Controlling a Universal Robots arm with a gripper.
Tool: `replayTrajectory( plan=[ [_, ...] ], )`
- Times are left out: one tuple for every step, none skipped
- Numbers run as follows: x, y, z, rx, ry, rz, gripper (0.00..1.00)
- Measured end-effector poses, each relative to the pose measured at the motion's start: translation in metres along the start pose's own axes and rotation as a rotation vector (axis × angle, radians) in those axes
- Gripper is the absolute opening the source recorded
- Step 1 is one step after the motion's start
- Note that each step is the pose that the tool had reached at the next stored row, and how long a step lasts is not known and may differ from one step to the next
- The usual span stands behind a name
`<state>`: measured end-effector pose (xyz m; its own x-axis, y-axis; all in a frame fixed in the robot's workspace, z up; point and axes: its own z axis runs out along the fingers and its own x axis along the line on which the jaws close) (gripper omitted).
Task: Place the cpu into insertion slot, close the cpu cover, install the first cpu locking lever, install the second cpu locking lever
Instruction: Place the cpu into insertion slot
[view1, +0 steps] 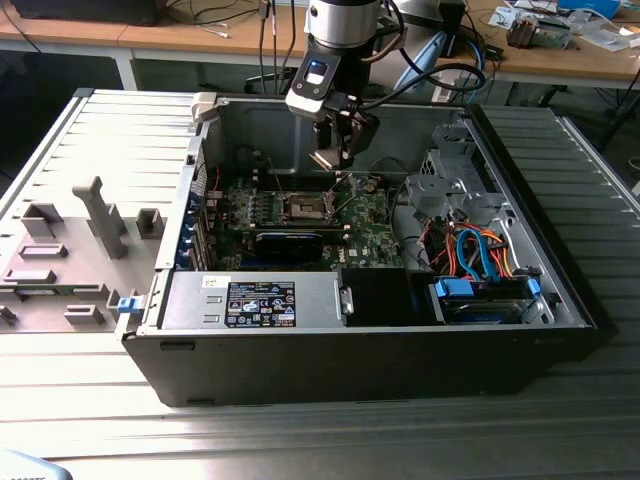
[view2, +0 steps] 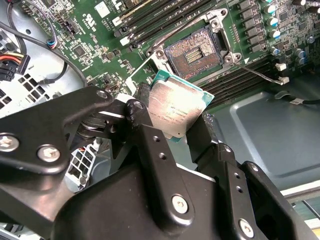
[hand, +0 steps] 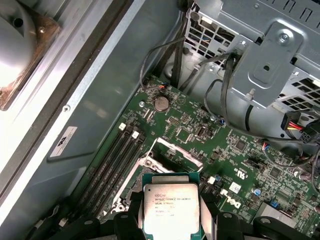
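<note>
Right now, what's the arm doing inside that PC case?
The arm's gripper is shut on the small square silvery-grey cpu, holding it above the green circuit board inside the open black computer case. The square insertion slot with its dark centre lies bare; the cpu is not yet in it.

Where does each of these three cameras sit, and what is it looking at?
Exterior view: off the arm, looking down into the computer case; gripper hangs over it.
Second wrist view: on the arm, facing the insertion slot past black fingers.
First wrist view: on the arm, facing the drive cage.
Both wrist views share the gripped cpu.
</note>
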<state>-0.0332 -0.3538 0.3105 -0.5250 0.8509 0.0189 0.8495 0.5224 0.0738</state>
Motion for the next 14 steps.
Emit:
replayTrajectory(
  plan=[
    [0.0000, 0.0000, 0.0000, -0.0001, -0.0001, 0.001, 0.54],
    [0.0000, 0.0000, 0.0000, -0.0001, -0.0002, 0.003, 0.54],
    [0.0000, 0.0000, 0.0000, -0.0001, -0.0002, 0.004, 0.54],
    [0.0000, 0.0000, 0.0000, -0.0002, -0.0004, 0.006, 0.54],
    [0.0000, 0.0000, 0.0000, -0.0001, -0.0005, 0.007, 0.54],
    [0.0000, 0.0000, 0.0000, -0.0002, -0.0006, 0.009, 0.54],
    [0.0000, 0.0000, 0.0000, -0.0002, -0.0008, 0.012, 0.54],
    [0.0000, 0.0000, 0.0000, -0.0003, -0.0012, 0.016, 0.54],
    [0.0000, 0.0000, 0.0000, -0.0004, -0.0015, 0.020, 0.54],
    [0.0000, 0.0000, 0.0000, -0.0005, -0.0017, 0.023, 0.54],
    [0.0000, 0.0000, 0.0000, -0.0005, -0.0019, 0.026, 0.54],
    [0.0000, 0.0000, 0.0000, -0.0005, -0.0021, 0.028, 0.54],
    [0.0000, 0.0000, 0.0000, -0.0006, -0.0022, 0.030, 0.54],
    [0.0000, 0.0000, 0.0000, -0.0007, -0.0025, 0.033, 0.54]
  ],
)
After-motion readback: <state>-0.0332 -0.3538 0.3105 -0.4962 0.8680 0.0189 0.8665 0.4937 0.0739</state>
